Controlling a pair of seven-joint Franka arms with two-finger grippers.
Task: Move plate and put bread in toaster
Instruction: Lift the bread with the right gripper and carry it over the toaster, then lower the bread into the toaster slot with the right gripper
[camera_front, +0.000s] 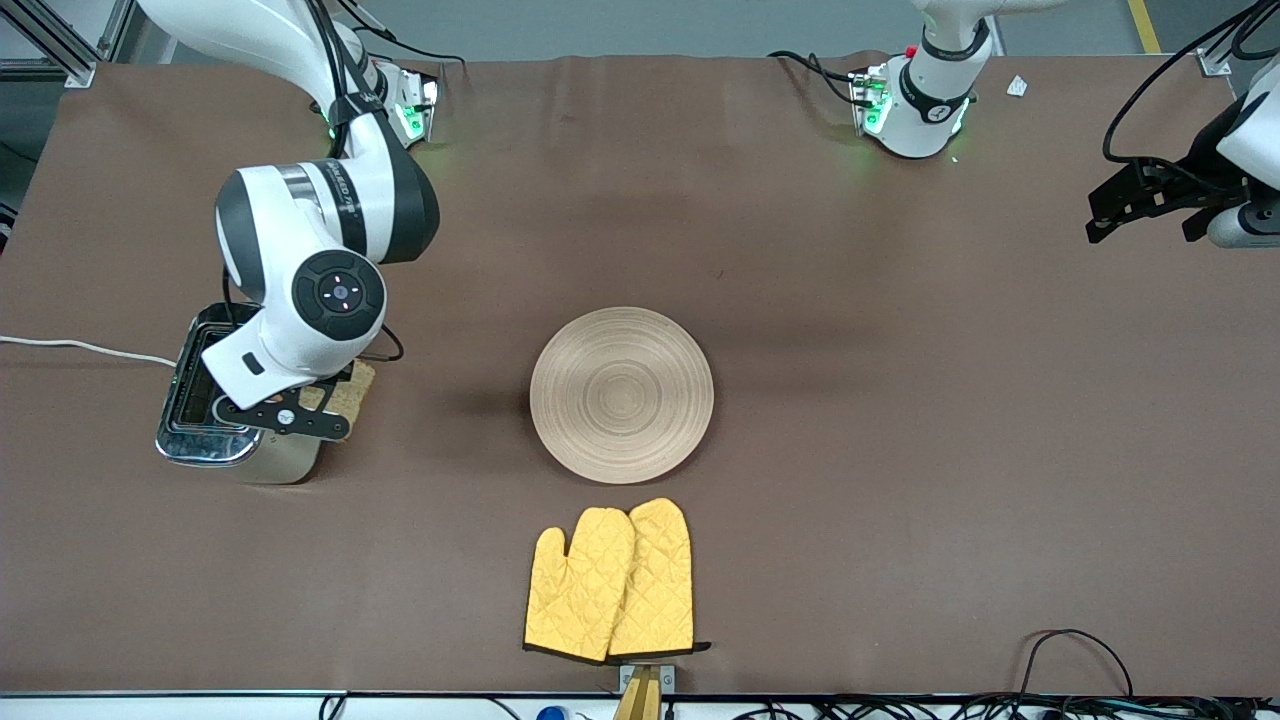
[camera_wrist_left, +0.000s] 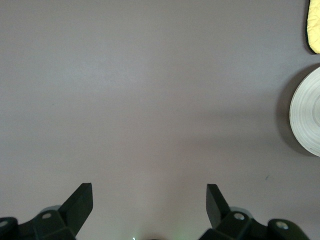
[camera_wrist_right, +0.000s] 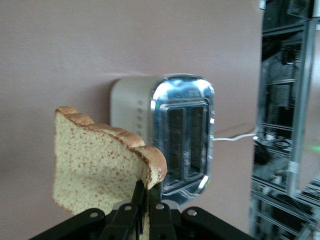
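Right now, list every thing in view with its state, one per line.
bread: held upright, over the toaster's edge, not in a slot.
toaster: both slots empty.
plate: flat on the table, bare.
oven mitts: lying flat, overlapping.
right gripper: shut on bread.
left gripper: open, waiting.

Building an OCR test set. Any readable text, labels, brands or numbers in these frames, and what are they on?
None can be read.
Right arm: lettering on its upper link, too blurred to read.
Toaster: small dot marks on its side, no words.
Plate, bread, yellow oven mitts: no text.
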